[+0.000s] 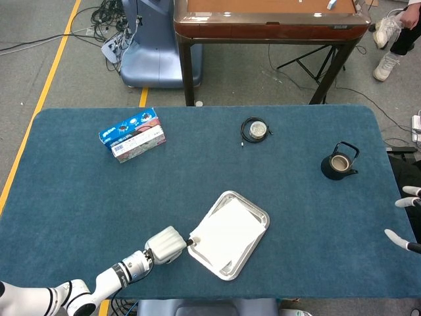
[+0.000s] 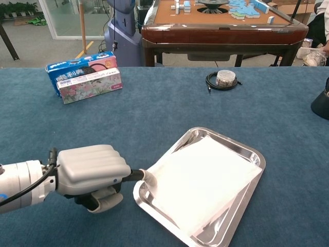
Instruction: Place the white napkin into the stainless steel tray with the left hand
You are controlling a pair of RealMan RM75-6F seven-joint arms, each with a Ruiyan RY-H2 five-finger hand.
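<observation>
Blue felt table (image 1: 79, 197) carries the stainless steel tray (image 2: 253, 147), where the white napkin (image 2: 203, 177) already lies. My left hand (image 2: 92, 172), just beside the tray's near-left rim, presses a fingertip on the napkin's corner to seat it flat.

Premises appear to be a robot test lab or workshop hall. Evidence: bare grey concrete floor with yellow lane marking (image 1: 46, 85), loose cable bundles (image 1: 108, 16) beside a blue-grey machine base (image 1: 152, 49), a blue cloth-covered work table (image 1: 79, 197), a mahjong table (image 2: 221, 18) behind it, and glazed partitions (image 2: 64, 15) in the chest view.
</observation>
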